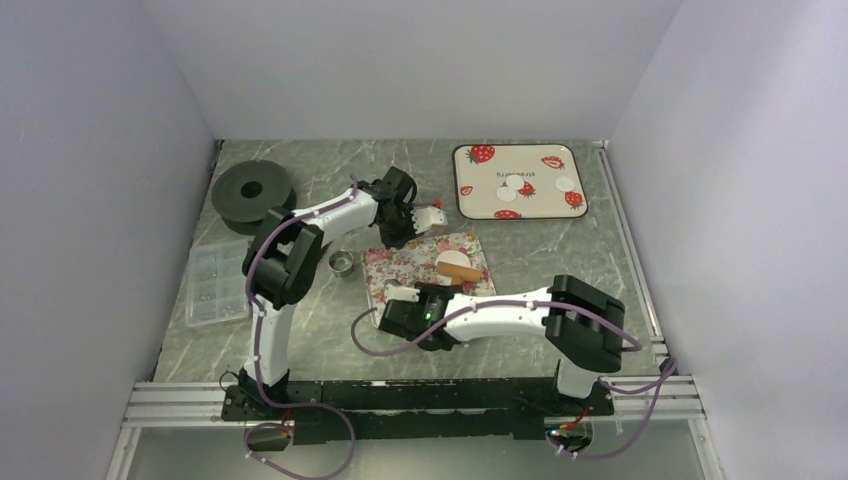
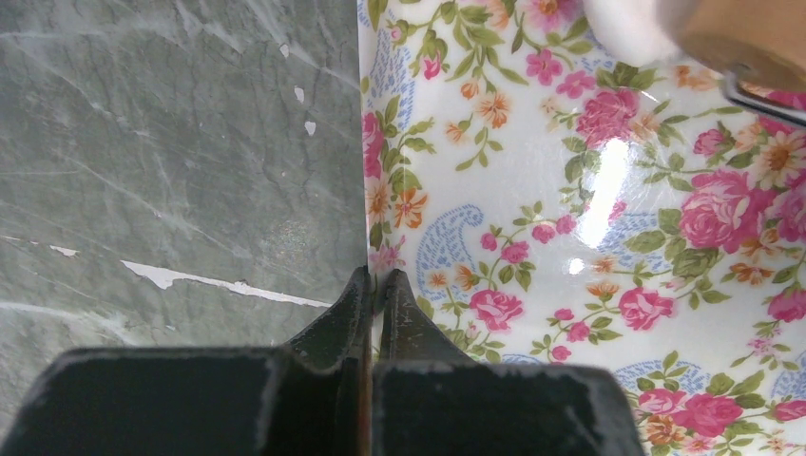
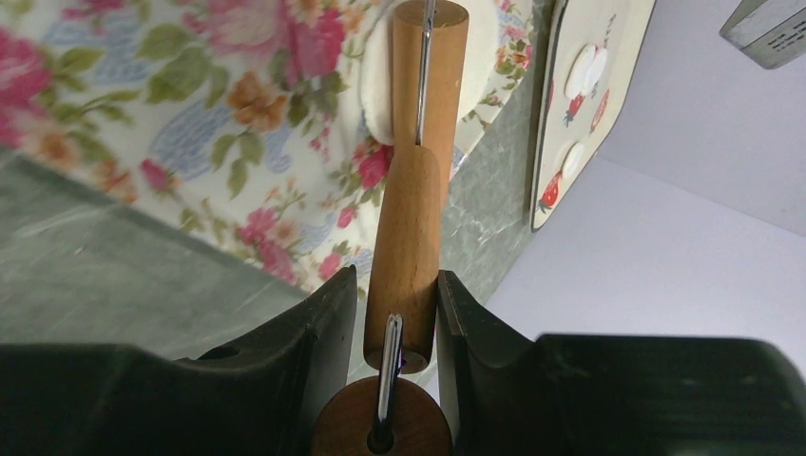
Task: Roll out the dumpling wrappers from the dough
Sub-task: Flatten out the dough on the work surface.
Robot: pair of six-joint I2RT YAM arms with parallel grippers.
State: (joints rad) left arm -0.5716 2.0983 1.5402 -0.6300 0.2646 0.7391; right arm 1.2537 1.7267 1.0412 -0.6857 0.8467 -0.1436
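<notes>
While the right gripper (image 3: 394,285) is clamping the handle of the small wooden rolling pin (image 3: 406,218), I am laying its roller end across the white dough disc (image 3: 378,81) on the floral mat (image 1: 400,268). I judge that piece to be the one now being flattened. Gripping low on the handle is leaving the roller free to turn on its wire frame and is holding the fingers clear of the dough.

The left gripper (image 2: 374,283) is resting with its fingers pressed together right on the mat's edge, where the mat meets the grey marble table (image 2: 171,142). I think I am placing it there to pin the mat against the push of the rolling pin. I cannot tell whether any of the mat is nipped between the tips.

The finished dumpling wrappers (image 1: 514,184), three as far as I can count, are lying on the strawberry tray (image 1: 535,203) at the far right. They are well apart from the mat, so fresh rolling is not disturbing them. The metal ring cutter (image 1: 342,262) is standing just beside the mat's left edge, near the left arm, probably so it is handy for cutting the next round.
</notes>
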